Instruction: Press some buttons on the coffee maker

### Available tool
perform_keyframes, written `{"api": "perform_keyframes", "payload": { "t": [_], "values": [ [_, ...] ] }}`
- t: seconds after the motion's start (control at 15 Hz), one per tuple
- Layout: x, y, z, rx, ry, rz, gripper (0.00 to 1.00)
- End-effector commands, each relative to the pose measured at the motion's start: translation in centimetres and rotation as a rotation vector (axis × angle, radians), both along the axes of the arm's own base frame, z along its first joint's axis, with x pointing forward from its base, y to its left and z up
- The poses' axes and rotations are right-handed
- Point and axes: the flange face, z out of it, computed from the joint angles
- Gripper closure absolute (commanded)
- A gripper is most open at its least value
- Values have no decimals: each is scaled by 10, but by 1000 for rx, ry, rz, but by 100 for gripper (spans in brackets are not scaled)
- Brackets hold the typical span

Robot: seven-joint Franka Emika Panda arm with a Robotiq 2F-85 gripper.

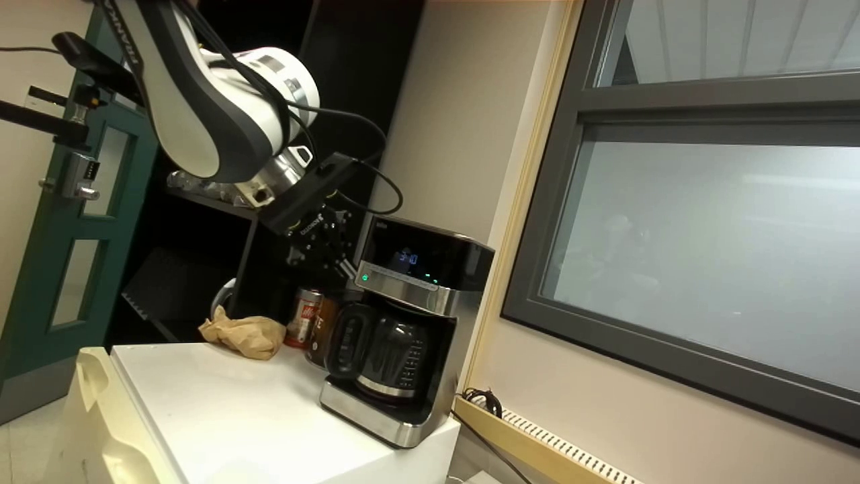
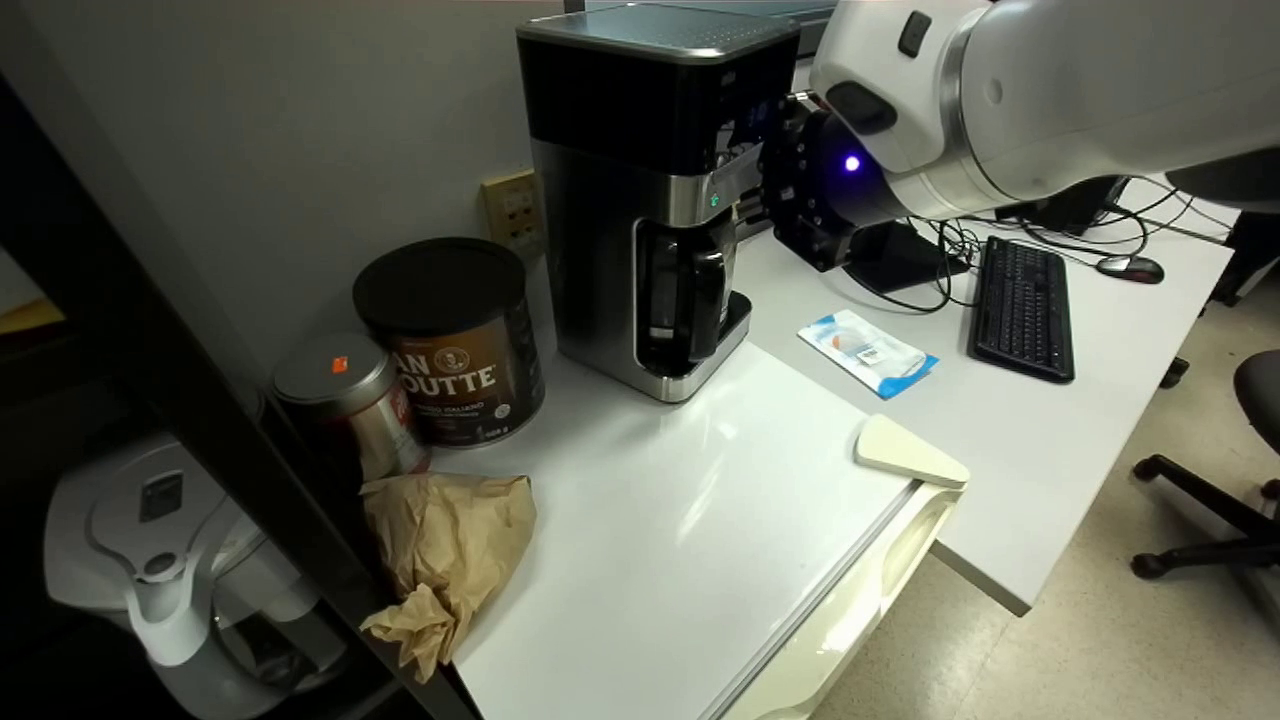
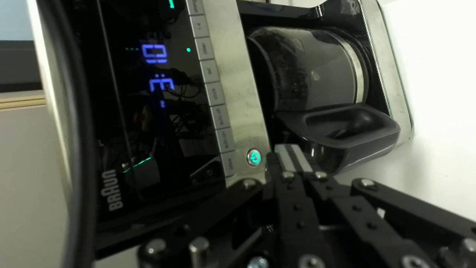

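The black and silver coffee maker [image 1: 463,349] stands on a white top in both exterior views [image 2: 590,240]. Its display shows blue digits [image 3: 156,54] in the wrist view. A row of small grey buttons [image 3: 215,93] runs along a silver strip, beside a round power button [image 3: 254,157] lit green. The glass carafe [image 3: 316,70] with its black handle sits inside. My gripper [image 3: 292,158] is shut and empty, its fingertips together just beside the power button, near the carafe handle. In both exterior views the gripper [image 1: 347,267] is at the machine's front [image 2: 748,207]. Whether the fingertips touch it I cannot tell.
A brown coffee can [image 2: 450,350], a smaller red and silver can [image 2: 350,400] and a crumpled paper bag [image 2: 450,550] stand beside the machine. A desk with a keyboard [image 2: 1022,305] and a white-blue packet [image 2: 868,352] adjoins. A wall and window [image 1: 672,269] lie behind.
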Motion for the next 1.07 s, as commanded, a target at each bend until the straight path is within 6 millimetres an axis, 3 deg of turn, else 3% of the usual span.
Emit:
{"api": "perform_keyframes", "payload": {
  "t": [0.0,1.0],
  "values": [
    [3,0,4,-8,-23,-14,100],
    [25,1,5,3,-16,-63,100]
  ]
}}
